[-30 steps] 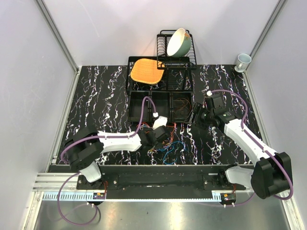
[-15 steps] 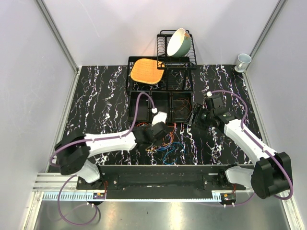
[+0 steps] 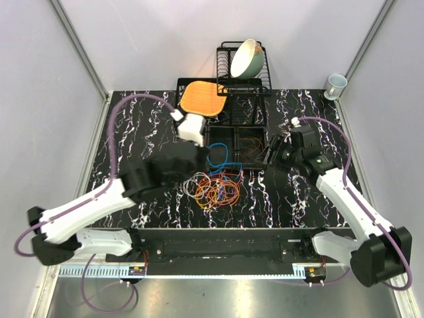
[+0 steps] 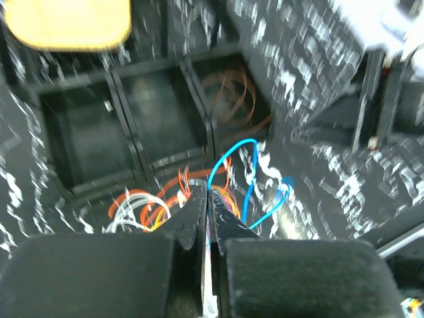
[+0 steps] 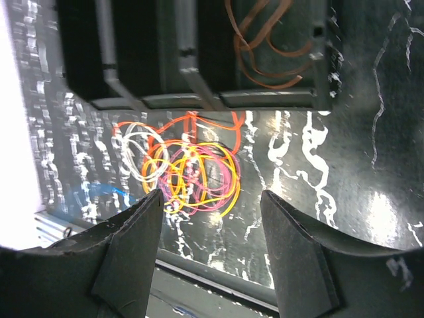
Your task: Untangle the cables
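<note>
The left gripper (image 4: 207, 192) is raised above the black marbled table (image 3: 132, 132), its jaws pressed tight together, and the blue cable (image 4: 246, 177) runs straight into the fingertips, so it looks pinched there; its loops hang in front of the black three-compartment tray (image 4: 142, 165), and from the top view the blue cable (image 3: 217, 159) lies over the tray's middle compartment. The rest of the cables (image 3: 213, 189) sit as a tangled heap of orange, yellow, pink-purple, red and white loops on the table just on the near side of the tray, between the two arms. One brownish-orange cable (image 5: 265, 46) is coiled alone in the tray's right compartment. The right gripper (image 5: 211, 196) hangs near the right end of the tray with its fingers (image 5: 142, 232) spread wide and nothing between them, the heap showing below through the gap. Behind the tray a wire dish rack (image 3: 255, 89) carries a pale bowl (image 3: 246, 58) and a yellow-orange mat (image 3: 201, 97); a cup (image 3: 336, 84) stands at the far right corner. The small tags at the arm bases are too small to read
</note>
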